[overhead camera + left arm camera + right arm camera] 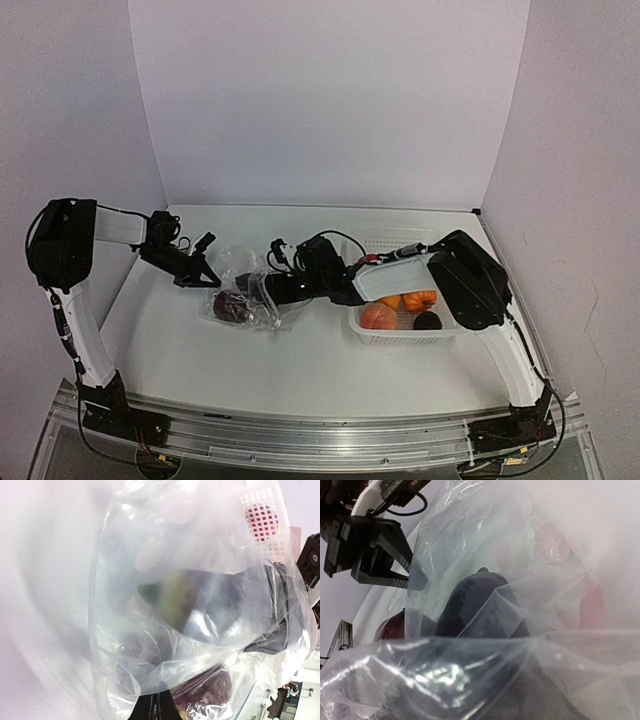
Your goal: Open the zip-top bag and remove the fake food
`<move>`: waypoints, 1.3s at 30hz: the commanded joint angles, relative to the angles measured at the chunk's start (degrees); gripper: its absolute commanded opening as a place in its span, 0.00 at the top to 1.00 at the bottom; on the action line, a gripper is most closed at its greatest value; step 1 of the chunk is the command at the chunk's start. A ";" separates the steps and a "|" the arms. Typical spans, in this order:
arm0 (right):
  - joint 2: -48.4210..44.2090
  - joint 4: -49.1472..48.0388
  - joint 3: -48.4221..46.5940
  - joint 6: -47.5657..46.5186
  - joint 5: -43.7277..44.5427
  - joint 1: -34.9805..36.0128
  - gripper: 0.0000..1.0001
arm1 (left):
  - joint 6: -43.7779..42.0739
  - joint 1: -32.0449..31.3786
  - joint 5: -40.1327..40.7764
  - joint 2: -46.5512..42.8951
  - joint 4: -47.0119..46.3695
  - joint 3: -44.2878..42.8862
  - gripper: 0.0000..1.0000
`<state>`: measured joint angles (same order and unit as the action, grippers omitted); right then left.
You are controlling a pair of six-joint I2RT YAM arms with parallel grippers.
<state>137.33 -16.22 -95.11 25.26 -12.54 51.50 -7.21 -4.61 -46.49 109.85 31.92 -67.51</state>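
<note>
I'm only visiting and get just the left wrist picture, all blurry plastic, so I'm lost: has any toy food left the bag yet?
Observer: Yes. Seen from above, a white mesh plastic basket holds a peach toy piece, an orange one and a black one.
Operator: Where's the other arm?
Observer: It stretches over that basket; the right claw reaches into the clear crinkly zip-top bag.
Operator: Anything left inside?
Observer: At least one dark purple glossy piece.

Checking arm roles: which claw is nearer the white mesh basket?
Right. The right claw is in the zip-top bag, on the side facing the white mesh basket; the left claw grips the bag's far edge.
</note>
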 commanded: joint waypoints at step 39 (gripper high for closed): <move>-4.72 10.26 6.06 -8.02 -11.86 -1.11 0.44 | -4.03 -2.21 2.44 -1.08 0.39 0.32 1.00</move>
<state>131.11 -9.79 -87.79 19.06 -21.51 50.50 -9.00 -7.27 -48.35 108.79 33.46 -64.52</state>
